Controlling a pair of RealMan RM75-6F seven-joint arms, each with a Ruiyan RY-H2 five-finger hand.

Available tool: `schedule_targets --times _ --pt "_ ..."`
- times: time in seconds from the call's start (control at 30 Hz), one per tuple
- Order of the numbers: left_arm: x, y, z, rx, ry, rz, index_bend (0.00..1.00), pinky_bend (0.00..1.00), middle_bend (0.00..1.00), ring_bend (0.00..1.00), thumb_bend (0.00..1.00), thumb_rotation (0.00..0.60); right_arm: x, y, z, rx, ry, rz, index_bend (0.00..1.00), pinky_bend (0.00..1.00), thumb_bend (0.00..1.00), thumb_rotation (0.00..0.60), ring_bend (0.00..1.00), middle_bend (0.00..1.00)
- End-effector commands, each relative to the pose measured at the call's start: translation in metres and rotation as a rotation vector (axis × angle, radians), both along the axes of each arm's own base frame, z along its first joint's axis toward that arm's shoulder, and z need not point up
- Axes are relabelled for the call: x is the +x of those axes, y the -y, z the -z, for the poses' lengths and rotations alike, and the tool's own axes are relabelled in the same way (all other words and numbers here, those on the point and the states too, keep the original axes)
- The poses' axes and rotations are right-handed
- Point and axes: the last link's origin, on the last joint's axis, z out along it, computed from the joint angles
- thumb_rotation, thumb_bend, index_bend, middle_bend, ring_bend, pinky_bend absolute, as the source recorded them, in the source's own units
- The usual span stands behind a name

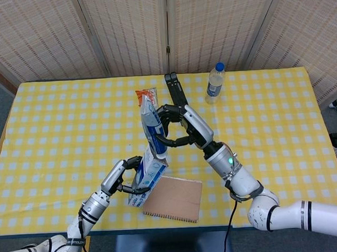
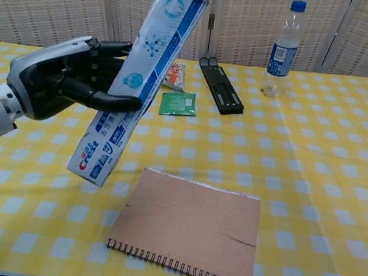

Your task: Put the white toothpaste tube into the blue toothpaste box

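The left robot hand (image 1: pixel 123 174) grasps the blue box (image 1: pixel 148 177) near the front edge of the bench (image 1: pixel 55 126), holding it tilted with its open end raised toward the centre. In the chest view the same box (image 2: pixel 141 75) fills the left foreground, fingers (image 2: pixel 103 99) wrapped round its middle. Just right of it, the right robot hand (image 1: pixel 183 128) grasps the white tube (image 1: pixel 152 128) steeply inclined, its lower end meeting the mouth of the box.

For a clean insertion, the tube axis should line up with the box axis before any push, the left robot hand keeping the box steady while the right feeds the tube down. Misalignment would likely catch the tube on a box flap.

Whether the tube tip is already inside the mouth cannot be determined; the overlap hides it. The box flaps are not legible. The chest view does not show the right robot hand, and cuts the box top at the frame edge.

A brown notebook (image 1: pixel 173 199) lies flat just beside the box; a water bottle (image 1: pixel 214 82) stands well apart at the rear.
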Motion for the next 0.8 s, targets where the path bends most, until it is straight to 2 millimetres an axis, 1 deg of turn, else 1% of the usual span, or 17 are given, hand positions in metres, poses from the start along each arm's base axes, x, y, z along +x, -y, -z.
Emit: schedule_targets --times 0.03,0.17,0.3,0.43,0.8 --pt "0.003 0.001 0.000 0.006 0.007 -0.002 0.42 0.62 0.57 0.59 0.21 0.600 0.002 0.001 0.001 -0.007 -0.018 -0.019 0.68 0.61 0.37 0.600 0.58 0.55" --pt "0.003 0.000 -0.003 -0.002 0.010 -0.008 0.42 0.62 0.57 0.59 0.21 0.600 0.001 0.002 0.004 -0.033 -0.056 -0.029 0.68 0.61 0.37 0.600 0.58 0.55" --pt "0.003 0.001 -0.005 0.010 0.019 -0.017 0.42 0.62 0.57 0.59 0.21 0.600 0.005 0.004 0.011 0.006 -0.063 -0.036 0.68 0.61 0.37 0.600 0.58 0.54" --pt "0.006 -0.003 -0.011 0.010 0.032 -0.019 0.42 0.62 0.57 0.59 0.21 0.600 0.009 0.006 0.014 0.015 -0.066 -0.056 0.68 0.61 0.37 0.600 0.58 0.54" --pt "0.003 0.001 -0.007 -0.006 0.029 -0.020 0.42 0.62 0.57 0.59 0.21 0.600 0.013 0.011 0.009 -0.007 0.019 -0.068 0.68 0.61 0.37 0.600 0.58 0.54"
